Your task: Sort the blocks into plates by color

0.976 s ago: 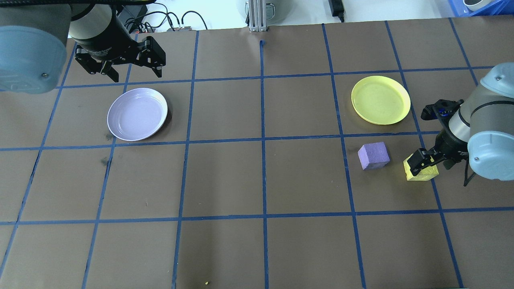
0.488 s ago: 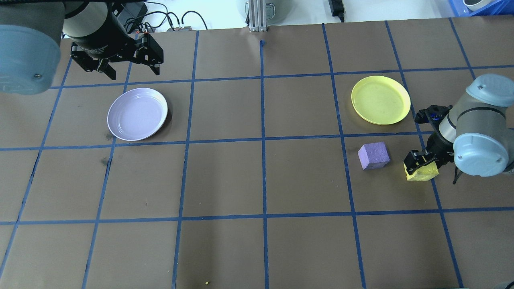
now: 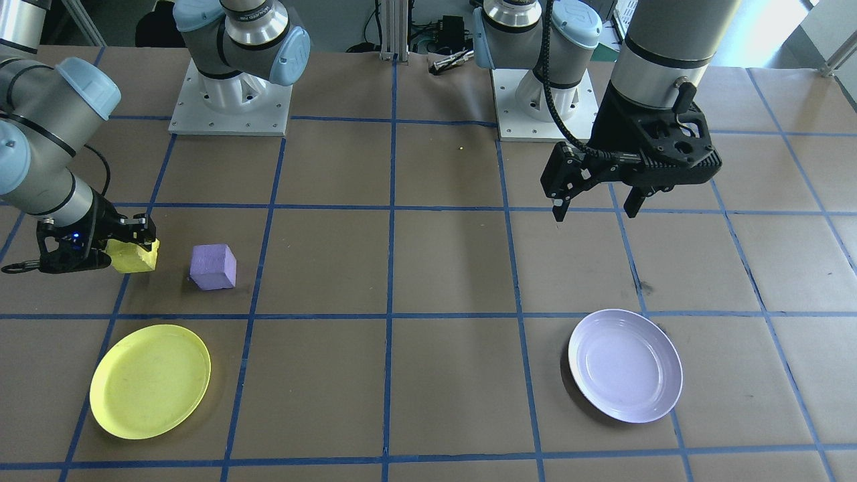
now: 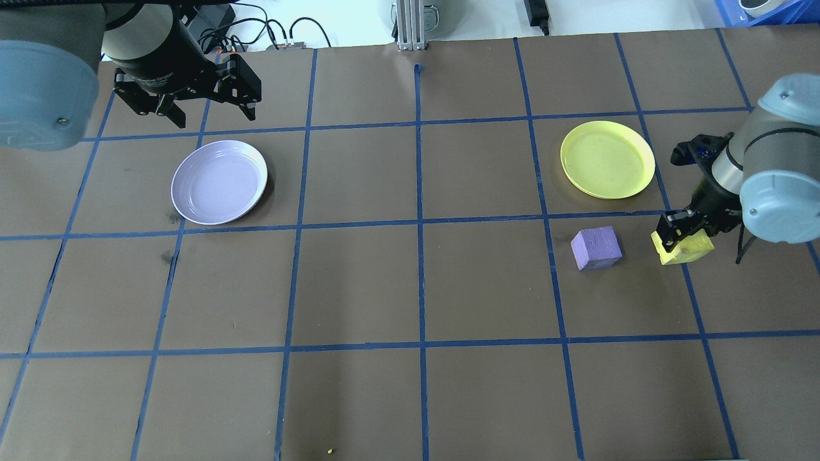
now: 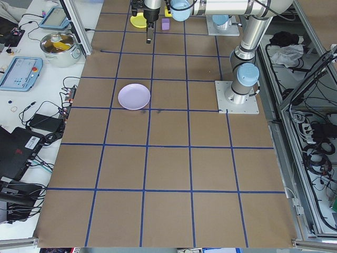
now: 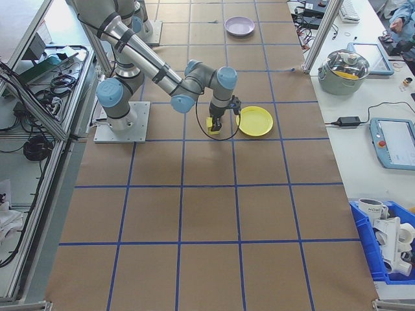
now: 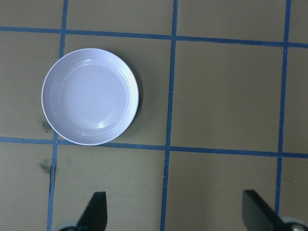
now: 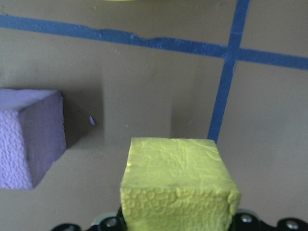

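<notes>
The right gripper (image 4: 680,234) is clamped on the yellow block (image 4: 683,247), which sits between its fingers and appears lifted a little off the surface (image 4: 410,288), tilted; in the right wrist view the block (image 8: 178,187) fills the space straight ahead of the gripper, with its shadow on the paper beyond. This is close to the surface's right edge, roughly midway between its near and far edges. The purple block (image 4: 596,248) rests on the surface just beside the held block, on the side away from that edge, apart from it and from the gripper. The yellow plate (image 4: 607,159) lies near, farther from the robot than both blocks. The left gripper (image 4: 186,105) hangs with its fingers spread and nothing between them, toward the surface's left side, above the paper just short of the lavender plate (image 4: 219,182); in the left wrist view that plate (image 7: 90,109) lies ahead of the two fingertips (image 7: 96,211).
</notes>
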### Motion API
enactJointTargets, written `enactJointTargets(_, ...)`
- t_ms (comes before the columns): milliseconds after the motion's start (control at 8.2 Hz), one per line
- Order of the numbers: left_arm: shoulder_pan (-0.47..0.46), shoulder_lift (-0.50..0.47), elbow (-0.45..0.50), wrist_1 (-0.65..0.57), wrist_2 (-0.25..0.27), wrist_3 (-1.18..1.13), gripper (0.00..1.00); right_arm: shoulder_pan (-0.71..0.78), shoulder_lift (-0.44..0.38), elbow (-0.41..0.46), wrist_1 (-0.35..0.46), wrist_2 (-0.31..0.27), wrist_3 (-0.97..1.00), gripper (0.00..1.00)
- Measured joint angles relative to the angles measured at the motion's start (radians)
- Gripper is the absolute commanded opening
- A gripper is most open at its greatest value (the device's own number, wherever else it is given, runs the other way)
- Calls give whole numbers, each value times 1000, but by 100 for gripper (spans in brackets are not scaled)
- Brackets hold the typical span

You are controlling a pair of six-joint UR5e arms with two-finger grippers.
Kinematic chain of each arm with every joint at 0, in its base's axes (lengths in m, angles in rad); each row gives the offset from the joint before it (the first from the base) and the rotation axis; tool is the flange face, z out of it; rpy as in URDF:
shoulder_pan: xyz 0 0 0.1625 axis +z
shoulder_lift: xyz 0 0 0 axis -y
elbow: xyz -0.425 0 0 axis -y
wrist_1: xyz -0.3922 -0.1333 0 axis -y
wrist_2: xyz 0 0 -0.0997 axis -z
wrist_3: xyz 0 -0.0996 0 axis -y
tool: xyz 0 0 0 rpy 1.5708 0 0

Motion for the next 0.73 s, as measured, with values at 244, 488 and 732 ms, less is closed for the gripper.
enactJointTargets(244, 0, -12, 1, 1, 0, 0, 100, 68, 42, -133, 52, -1, 9, 35)
enactJointTargets(488, -4, -4, 0, -3, 2, -1, 100, 131, 146, -254, 13, 6, 1, 48)
enactJointTargets(732, -4, -1, -8, -1, 0, -2, 100, 160, 242, -344, -20, 15, -9, 63)
